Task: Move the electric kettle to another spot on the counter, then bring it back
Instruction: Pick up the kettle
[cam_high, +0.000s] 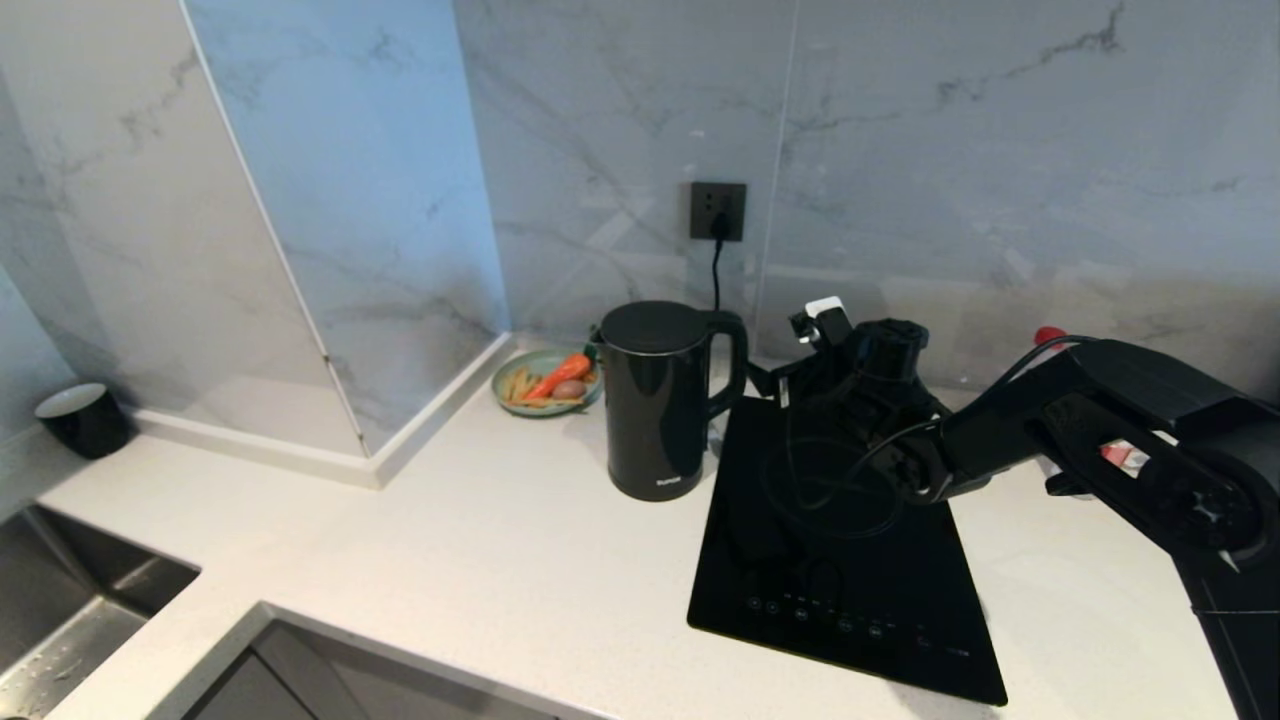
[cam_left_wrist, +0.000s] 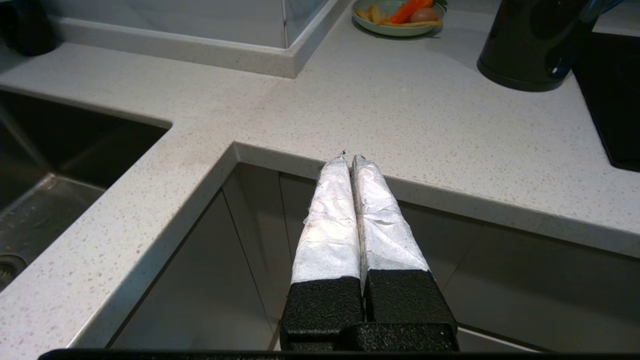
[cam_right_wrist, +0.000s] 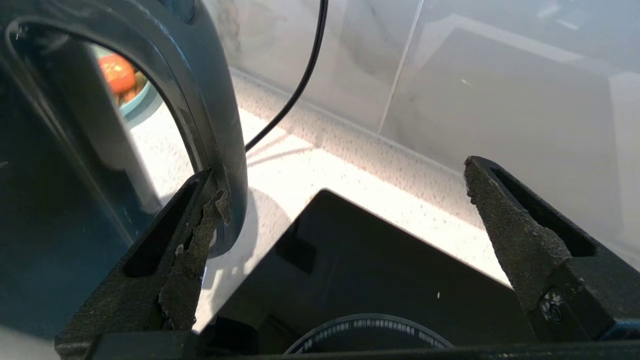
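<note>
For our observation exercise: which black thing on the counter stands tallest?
The glossy black jug kettle, with loop handle; the small black cup and flat cooktop are lower.

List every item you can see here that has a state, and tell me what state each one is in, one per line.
Electric kettle: upright on the counter, lid shut.
Right gripper: open, one finger beside the kettle handle, not gripping.
Left gripper: shut, empty, off the counter's front edge.
Plug: in the wall socket.
Plate: holds a carrot and other food.
Cooktop: bare.

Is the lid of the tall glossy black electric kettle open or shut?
Shut. The flat black lid lies level on the tall glossy black electric kettle, no gap showing.
</note>
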